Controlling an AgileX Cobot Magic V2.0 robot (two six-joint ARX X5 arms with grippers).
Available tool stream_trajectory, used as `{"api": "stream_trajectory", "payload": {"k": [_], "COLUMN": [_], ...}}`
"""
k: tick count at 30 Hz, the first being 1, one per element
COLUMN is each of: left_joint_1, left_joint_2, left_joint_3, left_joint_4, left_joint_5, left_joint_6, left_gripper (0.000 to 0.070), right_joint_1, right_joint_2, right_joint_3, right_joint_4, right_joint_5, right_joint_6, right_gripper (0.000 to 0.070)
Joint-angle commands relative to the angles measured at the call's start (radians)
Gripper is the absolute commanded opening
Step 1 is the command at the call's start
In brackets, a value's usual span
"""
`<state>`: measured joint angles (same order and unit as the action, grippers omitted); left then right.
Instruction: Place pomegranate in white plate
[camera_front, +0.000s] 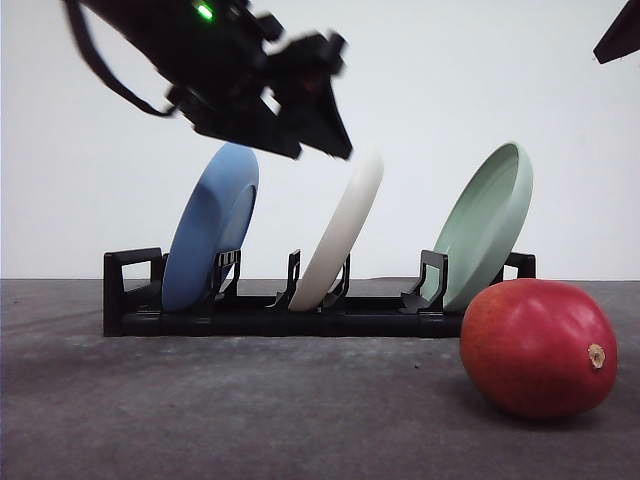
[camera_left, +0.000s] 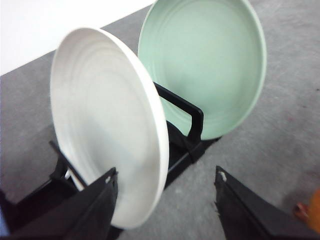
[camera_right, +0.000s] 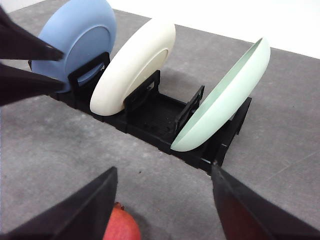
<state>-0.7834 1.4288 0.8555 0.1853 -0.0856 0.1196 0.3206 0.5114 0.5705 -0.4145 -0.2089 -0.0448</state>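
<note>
Plates stand tilted in a black rack at the back of the grey surface: a blue plate at the robot's left, the white plate in the middle slot, and a green plate at the right, all leaning the same way. The pomegranate lies on the surface in front of the rack's right end, just before the green plate, its tan stem nub turned to the right.

In the front view the left gripper hangs in the air above the blue and white plates, near the white plate's upper rim but apart from it. In its wrist view its jaws are spread, with nothing between them, the white plate close ahead and one finger near its lower edge.

The right gripper hovers over the surface in front of the rack, jaws spread and empty, with the pomegranate just below between them.
</note>
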Motion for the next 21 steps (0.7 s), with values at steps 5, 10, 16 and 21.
{"api": "stream_trajectory", "payload": {"k": [5,10,16,21], "left_joint_1": [-0.011,-0.010,-0.008,-0.008], "left_joint_2": [0.137,0.227,0.314,0.326], "left_joint_3": [0.098,0.156,0.204,0.206], "left_joint_4": [0.024,0.025,0.027,0.034], "left_joint_5": [-0.024,-0.032,-0.065,-0.065], "left_joint_6": [0.021,0.029,0.029,0.029], "left_gripper": [0.0365,0.0363,0.0353,0.0341], "right_joint_1": [0.005,0.005,0.005,0.005], "right_joint_2": [0.003,0.003,0.003,0.003], "right_joint_3": [0.019,0.019,0.019,0.019], "right_joint_4": [0.008,0.004,0.001,0.001], "right_joint_5": [0.002,0.004,0.005,0.004], "right_joint_6": [0.011,0.011,0.011,0.011], "right_gripper": [0.0382,0.0382,0.0382,0.0382]}}
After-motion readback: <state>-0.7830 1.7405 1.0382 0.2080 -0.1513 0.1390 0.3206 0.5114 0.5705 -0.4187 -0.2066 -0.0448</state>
